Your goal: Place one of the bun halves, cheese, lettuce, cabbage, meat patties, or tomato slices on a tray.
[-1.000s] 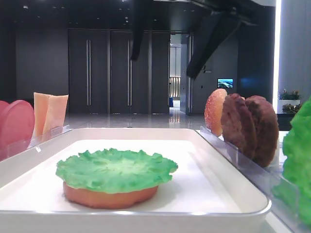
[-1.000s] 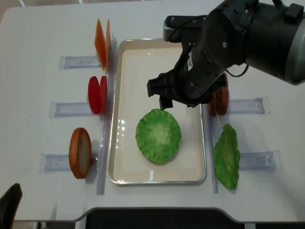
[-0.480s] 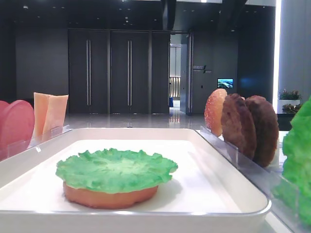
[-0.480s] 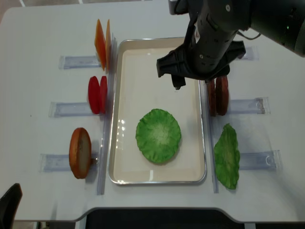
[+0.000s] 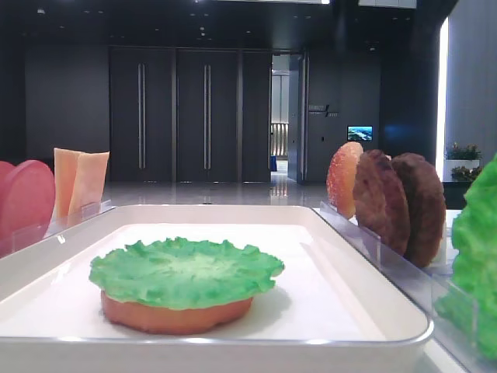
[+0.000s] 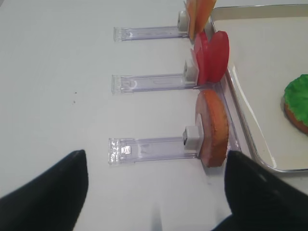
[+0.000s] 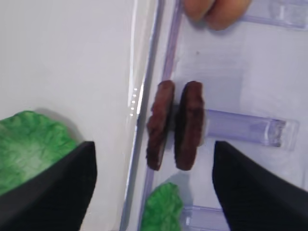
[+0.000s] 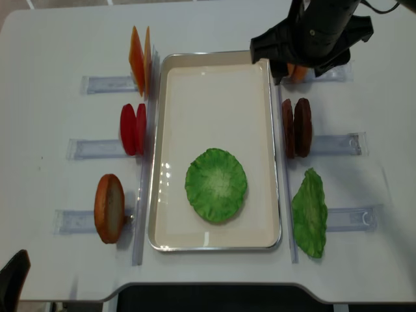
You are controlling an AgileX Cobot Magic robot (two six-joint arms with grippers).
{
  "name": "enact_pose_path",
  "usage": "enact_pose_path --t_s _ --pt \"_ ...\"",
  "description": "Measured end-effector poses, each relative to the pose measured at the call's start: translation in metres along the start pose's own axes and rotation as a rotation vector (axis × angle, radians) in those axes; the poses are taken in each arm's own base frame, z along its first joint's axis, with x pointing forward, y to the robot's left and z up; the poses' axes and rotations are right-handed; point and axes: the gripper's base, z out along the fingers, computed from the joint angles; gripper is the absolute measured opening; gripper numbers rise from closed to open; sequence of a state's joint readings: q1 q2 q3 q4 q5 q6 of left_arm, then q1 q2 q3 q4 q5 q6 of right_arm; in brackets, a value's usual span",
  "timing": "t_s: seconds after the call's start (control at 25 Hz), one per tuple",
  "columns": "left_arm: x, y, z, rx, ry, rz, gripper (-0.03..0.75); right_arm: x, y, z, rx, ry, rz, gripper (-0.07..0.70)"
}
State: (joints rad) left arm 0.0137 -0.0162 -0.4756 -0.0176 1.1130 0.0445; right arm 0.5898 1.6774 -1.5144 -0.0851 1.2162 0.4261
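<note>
The lettuce (image 8: 216,184) lies flat on a bun half (image 5: 175,315) in the white tray (image 8: 208,71). My right gripper (image 7: 154,192) hangs open and empty above the two meat patties (image 7: 175,125), which stand on edge in a rack right of the tray. Beside them are the cabbage (image 8: 309,213) and two more bun halves (image 5: 343,179), partly hidden under the right arm from above. Left of the tray stand the cheese (image 8: 140,60), the tomato slices (image 6: 211,62) and a bun half (image 6: 212,126). My left gripper (image 6: 154,202) is open over bare table near that bun.
Clear plastic rack strips (image 8: 94,149) lie on both sides of the tray on the white table (image 8: 52,39). The tray's raised rim (image 7: 144,86) runs just left of the patties. The table's front edge (image 8: 208,300) is close below the tray.
My right arm has pulled back from over the tray's middle to the far right, above the right-hand racks. The lettuce and bun stay put.
</note>
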Motion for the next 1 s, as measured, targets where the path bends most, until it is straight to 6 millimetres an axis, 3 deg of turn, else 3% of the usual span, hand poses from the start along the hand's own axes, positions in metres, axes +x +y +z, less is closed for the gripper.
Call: enact_pose_path --t_s 0.48,0.8,1.0 --pt "0.000 0.000 0.000 0.000 0.000 0.000 0.692 -0.025 -0.115 0.003 0.080 0.002 0.118 0.479" --pt "0.000 0.000 0.000 0.000 0.000 0.000 0.692 -0.018 -0.200 -0.002 0.067 0.002 0.266 0.479" --pt "0.000 0.000 0.000 0.000 0.000 0.000 0.692 -0.012 -0.227 -0.005 0.065 -0.003 0.298 0.479"
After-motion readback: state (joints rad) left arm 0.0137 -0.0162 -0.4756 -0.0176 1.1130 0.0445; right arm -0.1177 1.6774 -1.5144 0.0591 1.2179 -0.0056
